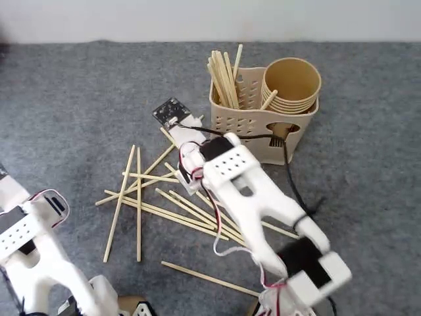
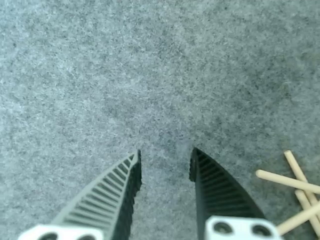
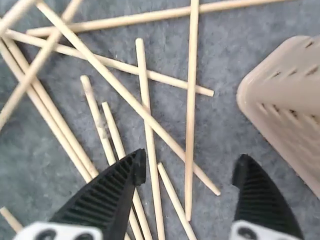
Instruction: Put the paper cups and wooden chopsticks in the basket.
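Observation:
A beige basket (image 1: 253, 135) stands at the back of the grey carpet. One compartment holds several wooden chopsticks (image 1: 223, 79) upright, the other a stack of paper cups (image 1: 291, 85). Many loose chopsticks (image 1: 164, 201) lie scattered in front of and to the left of it. My right arm (image 1: 233, 174) stretches over this pile toward the basket. My right gripper (image 3: 190, 170) hangs open just above several crossed chopsticks (image 3: 145, 110), with nothing between its fingers and the basket's corner (image 3: 285, 95) beside it. My left gripper (image 2: 165, 157) is open over bare carpet, with a few chopstick ends (image 2: 295, 182) off to one side.
The left arm (image 1: 29, 240) sits at the near left corner. One single chopstick (image 1: 210, 278) lies apart near the front. A black cable (image 1: 293, 184) runs from the right arm past the basket's front. Open carpet lies to the far left and right.

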Robot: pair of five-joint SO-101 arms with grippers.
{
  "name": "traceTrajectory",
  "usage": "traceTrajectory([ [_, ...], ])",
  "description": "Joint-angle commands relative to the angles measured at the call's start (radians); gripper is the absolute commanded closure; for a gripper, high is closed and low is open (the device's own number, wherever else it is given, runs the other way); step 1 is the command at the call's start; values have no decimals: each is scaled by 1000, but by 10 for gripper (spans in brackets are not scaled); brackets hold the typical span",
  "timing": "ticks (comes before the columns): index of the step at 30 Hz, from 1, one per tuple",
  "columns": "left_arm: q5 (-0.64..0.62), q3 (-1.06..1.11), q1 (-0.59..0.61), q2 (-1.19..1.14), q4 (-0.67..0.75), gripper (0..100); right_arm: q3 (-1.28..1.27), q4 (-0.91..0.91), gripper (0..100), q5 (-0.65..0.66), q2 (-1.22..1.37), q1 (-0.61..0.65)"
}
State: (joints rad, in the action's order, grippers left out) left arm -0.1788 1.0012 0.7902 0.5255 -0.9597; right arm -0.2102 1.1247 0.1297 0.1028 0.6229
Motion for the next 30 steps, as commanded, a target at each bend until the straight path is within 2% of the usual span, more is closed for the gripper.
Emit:
traceTrajectory([
  [1,18,-5,-8,6,17,841,124,35,685,14,85,27],
  [13,18,-5,-8,5,17,841,290,58,688,14,366,42],
  [16,18,-5,-8,5,17,841,292,51,762,17,372,42],
  [20,18,-5,-8,5,17,841,292,50,871,94,361,42],
  [27,18,-5,-8,5,17,841,287,56,885,100,366,41],
  [30,18,-5,-8,5,17,841,288,56,936,103,358,41],
])
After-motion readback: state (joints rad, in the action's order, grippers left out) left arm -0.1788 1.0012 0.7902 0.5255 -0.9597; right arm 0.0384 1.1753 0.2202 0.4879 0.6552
